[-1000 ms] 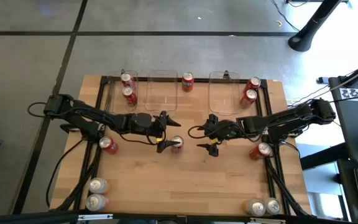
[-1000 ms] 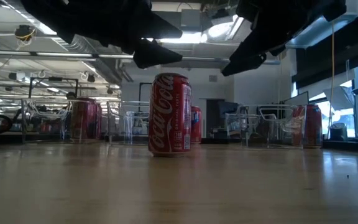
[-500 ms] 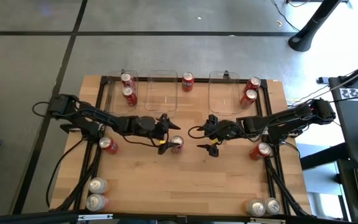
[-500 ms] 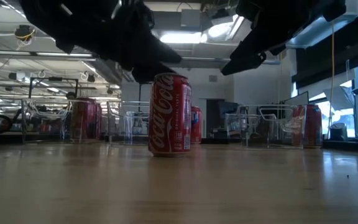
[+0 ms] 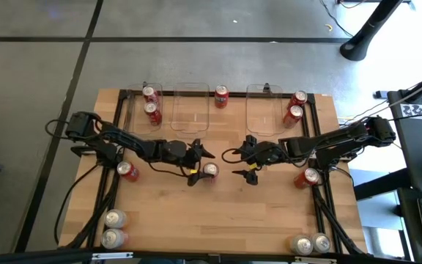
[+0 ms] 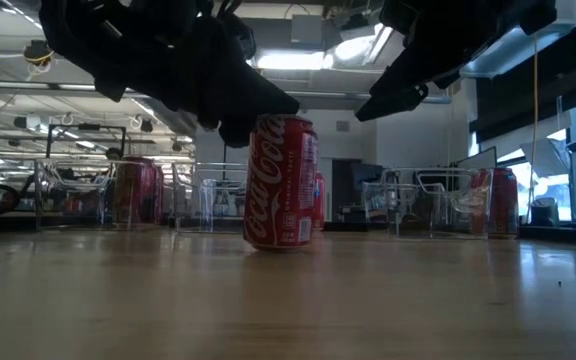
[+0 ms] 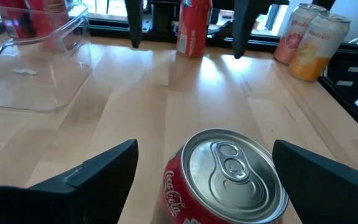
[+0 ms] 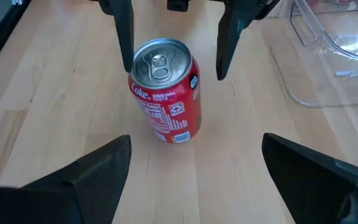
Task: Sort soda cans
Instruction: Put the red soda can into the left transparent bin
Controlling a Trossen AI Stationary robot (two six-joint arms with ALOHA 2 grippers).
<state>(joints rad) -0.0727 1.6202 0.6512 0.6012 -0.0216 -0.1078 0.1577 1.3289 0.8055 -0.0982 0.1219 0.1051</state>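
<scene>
**Left gripper astride a red Coca-Cola can at mid-table**

The left gripper (image 5: 200,167) is at the middle of the wooden table (image 5: 226,213), its two dark fingers spread wide, one on each side of an upright red Coca-Cola can (image 5: 210,171). In the left wrist view the can's silver top (image 7: 234,167) sits between the fingers (image 7: 98,171) with a clear gap only on the left; the jaws are open, but the right finger is pressing the can. In the low view the can (image 6: 282,182) leans slightly, and the left gripper's dark body hangs just above and to its left.

The right gripper (image 5: 250,158) hovers just to the right of that can, also open, holding nothing; the right wrist view looks past its fingers (image 8: 86,171) at the same can (image 8: 165,89).

Along the far edge stand three clear plastic bins. The left bin (image 5: 135,110) holds two red cans (image 5: 151,103); the middle bin (image 5: 190,110) and right bin (image 5: 264,110) look bare. One red can (image 5: 220,95) stands between the middle and right bins, and two more (image 5: 296,106) stand to the right of the right bin. A red can (image 5: 127,171) sits at the table's left side and another (image 5: 308,177) at its right. Two pale cans (image 5: 113,228) stand at the near left corner, two (image 5: 311,244) at the near right.
</scene>
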